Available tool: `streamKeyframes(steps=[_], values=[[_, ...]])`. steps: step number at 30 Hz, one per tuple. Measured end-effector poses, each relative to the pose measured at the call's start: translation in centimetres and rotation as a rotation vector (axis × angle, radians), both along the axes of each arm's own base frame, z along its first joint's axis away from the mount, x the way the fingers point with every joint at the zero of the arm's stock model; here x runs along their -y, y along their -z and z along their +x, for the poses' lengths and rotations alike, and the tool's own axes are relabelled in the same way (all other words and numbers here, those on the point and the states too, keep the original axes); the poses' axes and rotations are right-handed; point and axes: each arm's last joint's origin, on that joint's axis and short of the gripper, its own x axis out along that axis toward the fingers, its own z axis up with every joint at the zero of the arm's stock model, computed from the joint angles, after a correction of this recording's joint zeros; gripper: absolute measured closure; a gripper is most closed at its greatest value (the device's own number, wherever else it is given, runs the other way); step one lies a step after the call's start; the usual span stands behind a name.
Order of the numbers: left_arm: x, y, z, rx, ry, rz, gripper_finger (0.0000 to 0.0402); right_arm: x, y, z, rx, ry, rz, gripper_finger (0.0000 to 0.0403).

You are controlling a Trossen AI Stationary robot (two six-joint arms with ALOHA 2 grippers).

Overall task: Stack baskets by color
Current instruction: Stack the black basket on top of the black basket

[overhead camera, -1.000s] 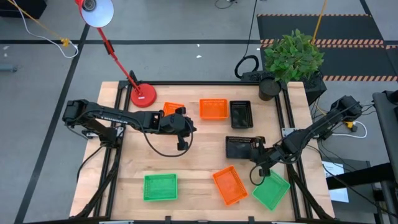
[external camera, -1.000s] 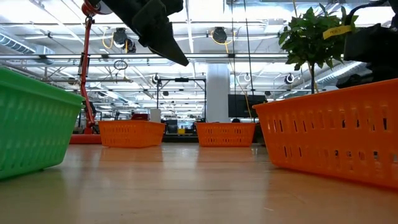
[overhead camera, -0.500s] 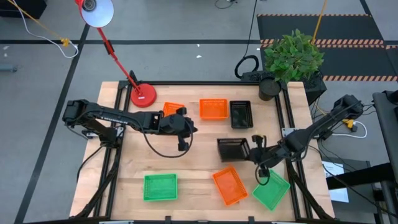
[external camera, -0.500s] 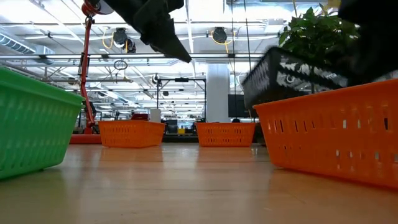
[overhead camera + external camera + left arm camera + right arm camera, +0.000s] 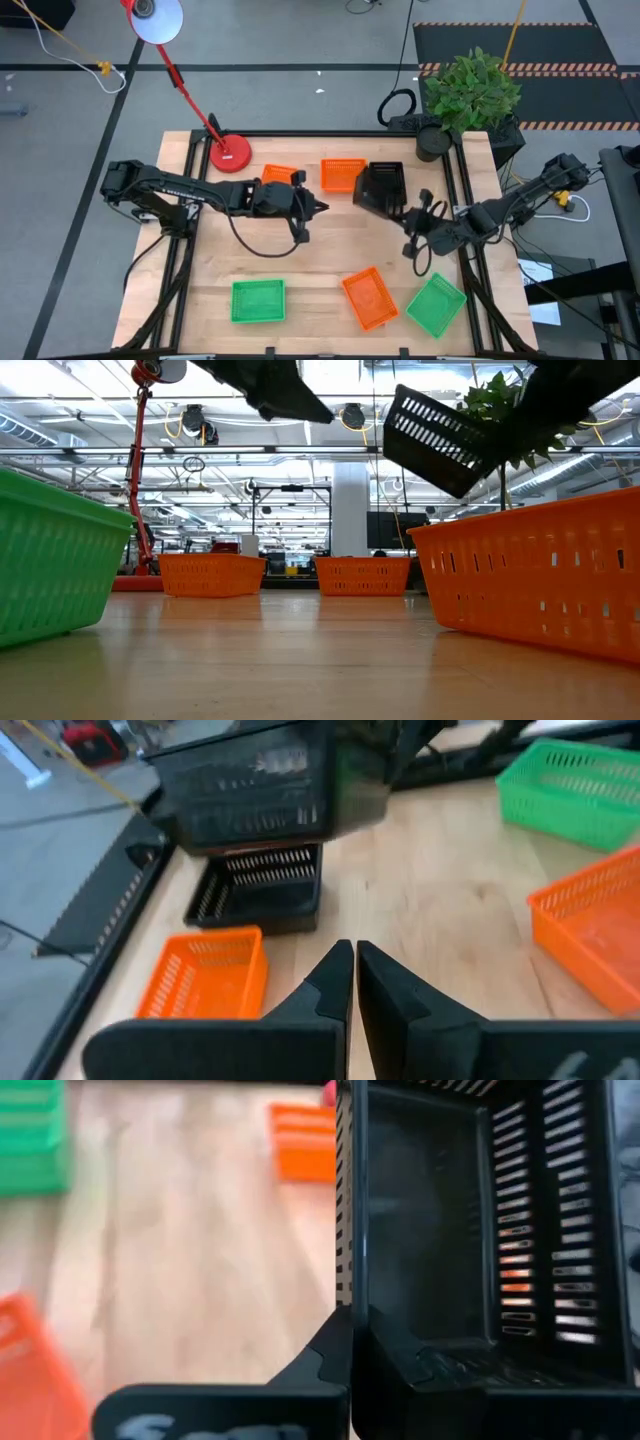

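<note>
My right gripper [image 5: 404, 213] is shut on a black basket [image 5: 375, 190], which hangs tilted in the air [image 5: 440, 438] over a second black basket [image 5: 262, 892] lying on the table at the far side. Two orange baskets [image 5: 343, 175] [image 5: 278, 174] stand left of those. Another orange basket [image 5: 370, 298] and two green ones [image 5: 258, 300] [image 5: 436, 306] lie along the near edge. My left gripper [image 5: 318, 208] hovers shut and empty over the table's middle, pointing at the black baskets. My right gripper pinches one side wall [image 5: 349, 1270] of the black basket, one finger [image 5: 325, 1355] outside and the other inside the tray. The fingers come from the table's right and near side, slanting a little down. The basket is lifted clear and tilted, its open side facing the gripper.
A red lamp base [image 5: 230, 155] stands at the far left corner, its stem leaning over the table's edge. A potted plant [image 5: 468, 90] stands at the far right corner. Bare wood lies between the far row of baskets and the near row.
My right gripper has risen and gone toward the far edge, taking the black basket off the table. The basket has tipped and now hangs over the other black basket. My left gripper has tipped its fingers upward and edged toward the right.
</note>
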Motion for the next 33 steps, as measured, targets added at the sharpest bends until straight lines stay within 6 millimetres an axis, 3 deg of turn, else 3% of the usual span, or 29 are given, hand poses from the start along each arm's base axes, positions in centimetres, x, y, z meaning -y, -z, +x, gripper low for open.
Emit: streamKeyframes(steps=[16, 21, 33], values=[[0.4, -1.3, 0.4, 0.142, -0.051, 0.028, 0.038, 0.4, -1.9, 1.0, 0.265, 0.107, 0.237, 0.0398], [0.7, -1.5, 0.5, 0.158, -0.046, 0.042, 0.038, 0.3, -2.0, 1.3, 0.264, 0.031, 0.331, 0.0398], [0.7, -1.5, 0.5, 0.164, -0.054, 0.033, 0.038, 1.2, -2.3, 1.4, 0.395, 0.288, 0.261, 0.0399]])
